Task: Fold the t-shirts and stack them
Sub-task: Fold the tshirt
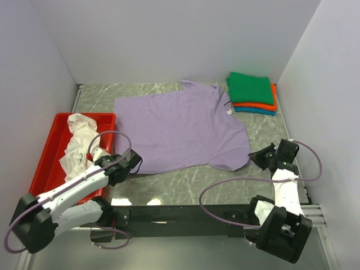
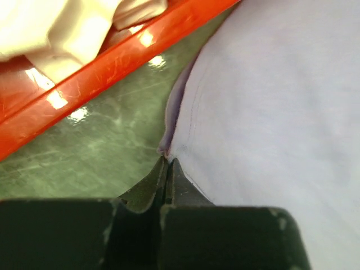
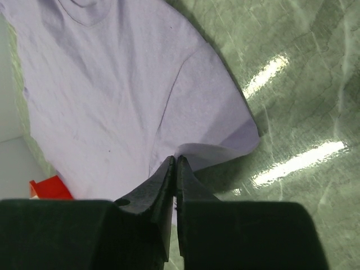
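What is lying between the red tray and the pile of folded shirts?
The lavender t-shirt lies spread flat on the table between the red tray and the folded pile. The top view shows it.

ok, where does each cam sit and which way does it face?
Top external: above and behind the bases, looking down; left arm, right arm, lavender t-shirt, red tray.
Left wrist: on left gripper, facing shirt hem and tray; shut jaws show.
Right wrist: on right gripper, facing shirt sleeve; shut jaws show.
Shared: lavender t-shirt in all three.
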